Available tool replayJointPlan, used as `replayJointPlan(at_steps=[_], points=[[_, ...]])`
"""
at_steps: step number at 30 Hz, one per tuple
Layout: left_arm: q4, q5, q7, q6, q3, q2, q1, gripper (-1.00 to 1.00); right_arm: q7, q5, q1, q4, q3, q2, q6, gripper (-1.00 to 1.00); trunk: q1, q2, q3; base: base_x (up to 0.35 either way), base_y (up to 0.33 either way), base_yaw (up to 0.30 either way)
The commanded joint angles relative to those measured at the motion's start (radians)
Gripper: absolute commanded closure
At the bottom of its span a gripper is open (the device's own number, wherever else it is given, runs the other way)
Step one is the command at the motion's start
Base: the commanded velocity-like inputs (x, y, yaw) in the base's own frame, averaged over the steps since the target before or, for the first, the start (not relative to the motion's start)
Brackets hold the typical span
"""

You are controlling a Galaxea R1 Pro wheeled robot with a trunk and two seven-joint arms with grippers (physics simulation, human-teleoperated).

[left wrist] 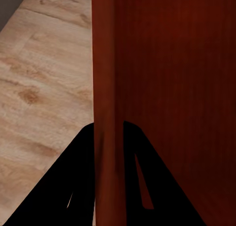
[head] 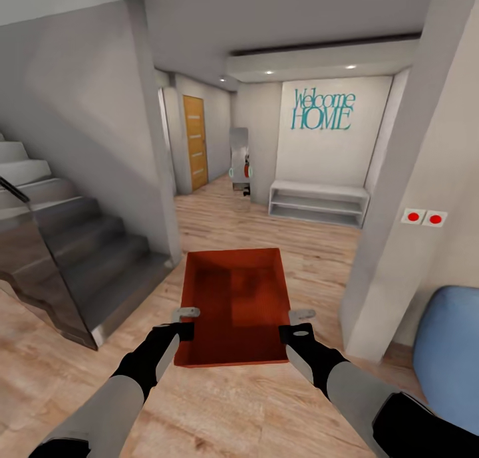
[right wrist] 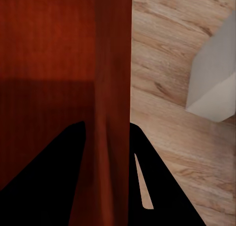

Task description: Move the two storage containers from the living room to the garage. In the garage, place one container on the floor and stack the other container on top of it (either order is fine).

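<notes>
The orange-red container (head: 234, 305) hangs between both hands, left hand (head: 186, 314) and right hand (head: 301, 316) each pinching a side wall.

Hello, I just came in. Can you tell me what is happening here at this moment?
The robot is carrying one orange-red storage container with both arms above the light wood-plank floor. The left gripper is shut on its left wall and the right gripper on its right wall. Ahead is a hallway with stairs, a white bench and a "Welcome HOME" sign.
</notes>
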Motion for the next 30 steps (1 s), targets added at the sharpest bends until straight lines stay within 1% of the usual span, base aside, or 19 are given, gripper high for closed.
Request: replayJointPlan(at_steps=[1,4,11,30], points=[[0.034,-0.009,0.013,0.007,-0.002,0.001,0.0,1.0,-0.065,0.026,-0.002,-0.003,-0.032,-0.001,-0.042,1.0,0.001,-0.002,-0.002,0.322,0.0,-0.006],[0.034,-0.009,0.013,0.007,-0.002,0.001,0.001,1.0,-0.066,0.027,-0.002,-0.003,-0.032,0.0,-0.041,1.0,0.001,-0.002,-0.002,0.322,0.0,-0.07],[0.034,-0.009,0.013,0.007,-0.002,0.001,0.0,1.0,-0.067,0.028,-0.002,-0.003,-0.032,-0.001,-0.041,1.0,0.001,-0.002,-0.002,0.322,0.0,-0.167],[0.034,-0.009,0.013,0.007,-0.002,0.001,0.0,1.0,-0.067,0.026,-0.002,-0.003,-0.032,-0.001,-0.043,1.0,0.001,-0.002,-0.002,0.322,0.0,-0.007]])
